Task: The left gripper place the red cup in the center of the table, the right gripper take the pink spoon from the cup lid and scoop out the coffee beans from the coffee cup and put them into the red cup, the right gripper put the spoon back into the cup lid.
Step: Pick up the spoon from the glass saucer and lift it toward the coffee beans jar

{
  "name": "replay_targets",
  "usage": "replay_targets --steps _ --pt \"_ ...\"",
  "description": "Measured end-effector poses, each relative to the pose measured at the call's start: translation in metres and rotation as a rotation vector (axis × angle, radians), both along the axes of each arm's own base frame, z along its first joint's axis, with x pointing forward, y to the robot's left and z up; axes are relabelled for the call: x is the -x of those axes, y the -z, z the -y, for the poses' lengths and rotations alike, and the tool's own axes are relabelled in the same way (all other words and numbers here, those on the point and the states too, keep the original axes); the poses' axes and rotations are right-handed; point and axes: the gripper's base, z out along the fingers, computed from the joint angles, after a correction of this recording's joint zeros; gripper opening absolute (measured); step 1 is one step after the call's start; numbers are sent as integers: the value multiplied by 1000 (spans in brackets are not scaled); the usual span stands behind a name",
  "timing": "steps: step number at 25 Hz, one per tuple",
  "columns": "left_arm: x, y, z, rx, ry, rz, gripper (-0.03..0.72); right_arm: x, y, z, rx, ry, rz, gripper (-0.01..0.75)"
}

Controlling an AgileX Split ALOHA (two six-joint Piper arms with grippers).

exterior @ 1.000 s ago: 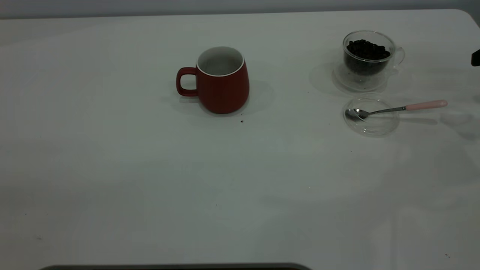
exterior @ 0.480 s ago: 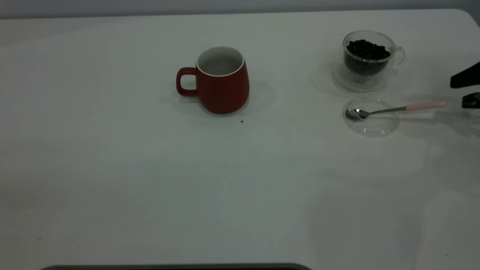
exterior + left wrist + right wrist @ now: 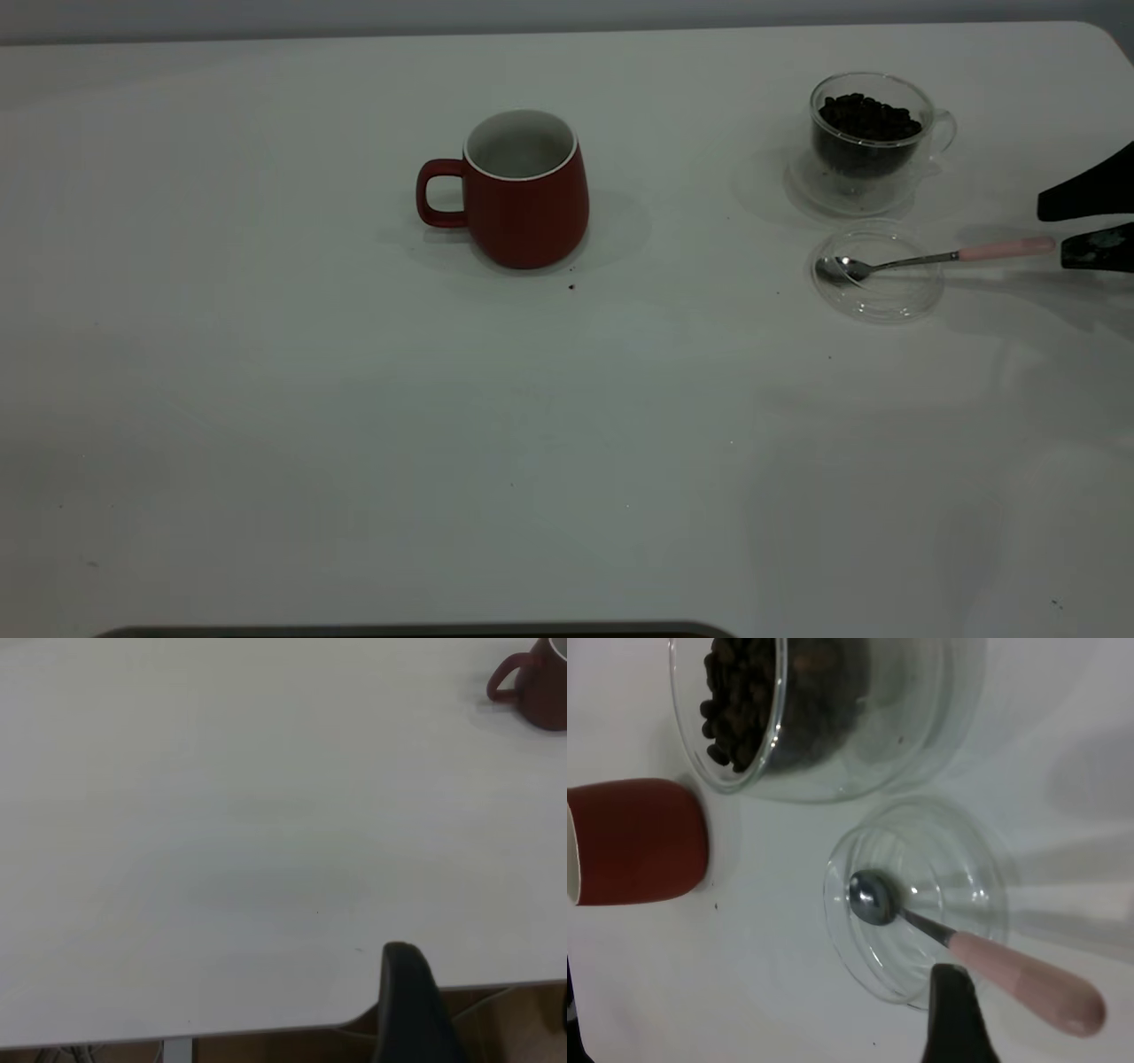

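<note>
The red cup (image 3: 524, 190) stands upright near the middle of the table (image 3: 354, 399), handle to the left; it also shows in the right wrist view (image 3: 638, 842). The coffee cup (image 3: 868, 133) with coffee beans (image 3: 866, 115) stands on its saucer at the back right. In front of it the cup lid (image 3: 877, 288) holds the pink spoon (image 3: 939, 258), whose pink handle points right. My right gripper (image 3: 1054, 232) is open at the right edge, one finger on each side of the handle's tip, not closed on it. My left gripper (image 3: 487, 1028) is open, back at the table's edge.
A single dark speck (image 3: 571, 287) lies just in front of the red cup. The table's right rear corner (image 3: 1107, 40) is rounded and close to the coffee cup. A dark strip (image 3: 416, 631) runs along the near edge.
My right gripper has come in from the right edge and moved left to the tip of the spoon's pink handle. The cups, lid and spoon have not moved.
</note>
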Motion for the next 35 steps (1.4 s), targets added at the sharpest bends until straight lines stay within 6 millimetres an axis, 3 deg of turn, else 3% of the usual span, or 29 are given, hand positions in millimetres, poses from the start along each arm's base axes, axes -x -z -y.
replay_targets --steps 8,24,30,35 --pt "0 0 0 0 0 0 463 1 18 -15 -28 -25 -27 531" --pt "0 0 0 0 0 0 463 -3 20 -22 -39 -23 -4 492" --pt "0 0 0 0 0 0 463 -3 20 -22 -37 -27 -2 361" --pt "0 0 0 0 0 0 463 -3 18 -23 -58 -35 7 135"
